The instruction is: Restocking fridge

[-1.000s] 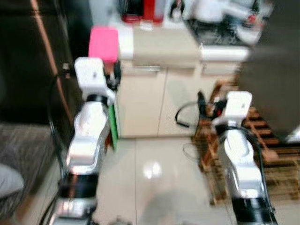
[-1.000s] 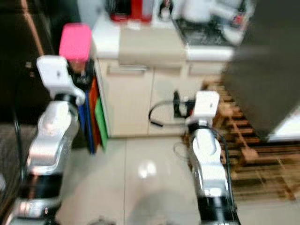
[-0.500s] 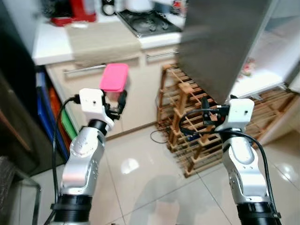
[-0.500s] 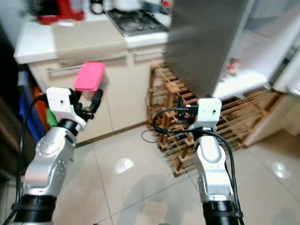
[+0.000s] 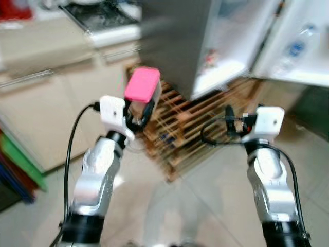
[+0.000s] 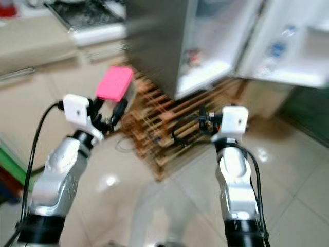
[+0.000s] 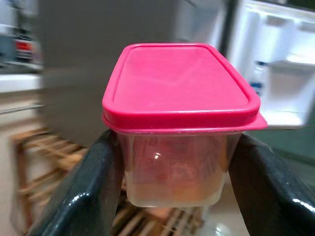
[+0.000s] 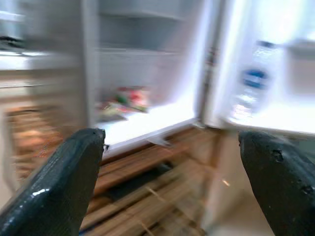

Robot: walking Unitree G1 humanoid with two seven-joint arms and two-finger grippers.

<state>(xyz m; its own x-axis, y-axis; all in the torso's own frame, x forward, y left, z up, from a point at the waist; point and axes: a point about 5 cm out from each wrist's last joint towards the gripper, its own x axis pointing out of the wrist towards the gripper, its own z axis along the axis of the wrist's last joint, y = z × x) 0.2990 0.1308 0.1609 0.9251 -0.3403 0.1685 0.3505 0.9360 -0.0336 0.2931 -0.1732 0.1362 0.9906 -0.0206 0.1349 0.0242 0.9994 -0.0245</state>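
A kitchen with a pale glossy tiled floor (image 5: pixel 205 200), blurred by the robot's motion: cream cabinets and a stovetop (image 5: pixel 100 11) stand at the back, and ahead is an open fridge (image 6: pixel 216 56) resting on a wooden slatted pallet (image 5: pixel 175 139), its door (image 5: pixel 300 41) swung wide with a bottle in the door shelf. The left gripper (image 7: pixel 172 162) is held out in front, its 2 black fingers (image 7: pixel 81 196) clamped on opposite side walls of a clear plastic container (image 7: pixel 179 167) with a pink lid (image 7: pixel 179 86). The lid sits just above the fingertips, level and upright, likely so whatever is inside does not slosh during carrying. The fridge interior lies beyond the fingers, well apart from the tub, so the carry looks part done, with the approach and placing still to come. The right gripper (image 8: pixel 172 177) is held forward at a similar height, its 2 fingers (image 8: pixel 59 182) spread wide with nothing between them; between them the view opens on a lit lower fridge shelf (image 8: pixel 142 115) holding some red and green food. This free gripper may be kept ready to steady the door or the tub.
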